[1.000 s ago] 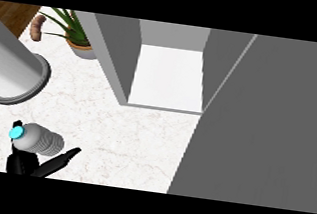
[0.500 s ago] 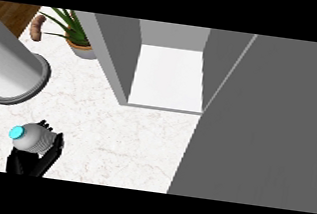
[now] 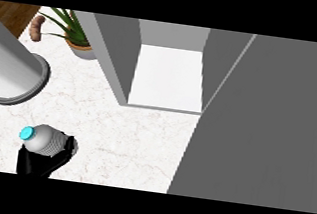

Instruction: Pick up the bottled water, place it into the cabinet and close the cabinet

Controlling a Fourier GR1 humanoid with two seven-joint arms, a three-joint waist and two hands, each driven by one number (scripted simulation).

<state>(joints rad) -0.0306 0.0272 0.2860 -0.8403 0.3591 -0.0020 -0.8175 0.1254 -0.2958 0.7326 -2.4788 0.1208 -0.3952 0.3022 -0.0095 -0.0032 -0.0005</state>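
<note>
The bottled water [image 3: 44, 140], pale grey with a cyan cap, shows at the lower left, seen from above and leaning slightly left. My left hand [image 3: 41, 161] comes up from the lower edge and curls round the bottle's lower part, hiding its base. The cabinet [image 3: 116, 58] stands open at the top centre, with a bare white shelf floor [image 3: 168, 75] inside. Its grey door [image 3: 277, 130] swings out and fills the right side. The right hand is out of view.
A big grey cylinder [image 3: 7, 66] slants in from the left edge above the bottle. A potted plant [image 3: 78, 38] stands at the back left on the white marble counter [image 3: 128, 135]. A small brown object [image 3: 36, 27] lies near the counter's edge, with wooden floor beyond.
One second ago the hand's fingers were spread out to the bottle's right. They have since curled in against the bottle. The bottle has moved a little to the right.
</note>
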